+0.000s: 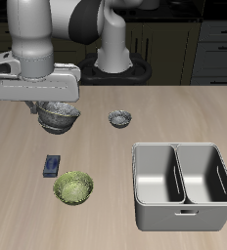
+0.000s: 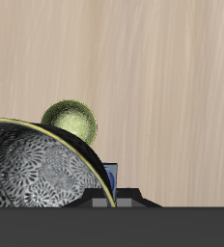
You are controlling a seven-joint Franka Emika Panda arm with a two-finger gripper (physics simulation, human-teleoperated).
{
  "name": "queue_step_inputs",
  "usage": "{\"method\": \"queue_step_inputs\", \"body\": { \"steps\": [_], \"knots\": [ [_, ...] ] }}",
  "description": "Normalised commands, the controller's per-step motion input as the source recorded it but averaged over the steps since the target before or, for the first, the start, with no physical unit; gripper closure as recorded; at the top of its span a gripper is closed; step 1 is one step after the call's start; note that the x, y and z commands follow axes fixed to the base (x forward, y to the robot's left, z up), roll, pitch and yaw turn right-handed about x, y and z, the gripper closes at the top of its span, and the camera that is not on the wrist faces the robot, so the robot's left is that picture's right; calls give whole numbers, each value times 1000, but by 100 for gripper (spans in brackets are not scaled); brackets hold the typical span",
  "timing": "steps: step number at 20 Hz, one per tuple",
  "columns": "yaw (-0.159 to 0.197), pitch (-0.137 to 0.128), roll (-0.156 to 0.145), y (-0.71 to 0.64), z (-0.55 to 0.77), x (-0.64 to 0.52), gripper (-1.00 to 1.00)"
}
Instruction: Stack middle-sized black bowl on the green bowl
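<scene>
The gripper [image 1: 49, 101] holds a dark bowl with a mottled silvery inside [image 1: 59, 117], the green bowl [image 1: 73, 187] at six o'clock past a small blue box [image 1: 53, 163], the smallest dark bowl [image 1: 120, 119] at three o'clock, the metal caddy [image 1: 181, 185] beyond.

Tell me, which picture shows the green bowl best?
The exterior view: the green bowl sits whole and unobstructed near the table's front edge, leafy inside visible. The wrist view shows it too, partly cut off by a dark bowl's rim.
</scene>
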Motion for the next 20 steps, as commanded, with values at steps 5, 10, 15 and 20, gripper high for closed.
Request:
{"method": "queue_step_inputs", "body": {
  "steps": [5,10,15,20],
  "knots": [
    [-15,-15,-10,32,6,164,100],
    [-17,2,-4,125,-46,174,100],
    [-1,10,18,165,-122,121,100],
    [-9,10,-2,37,-150,53,100]
  ]
}}
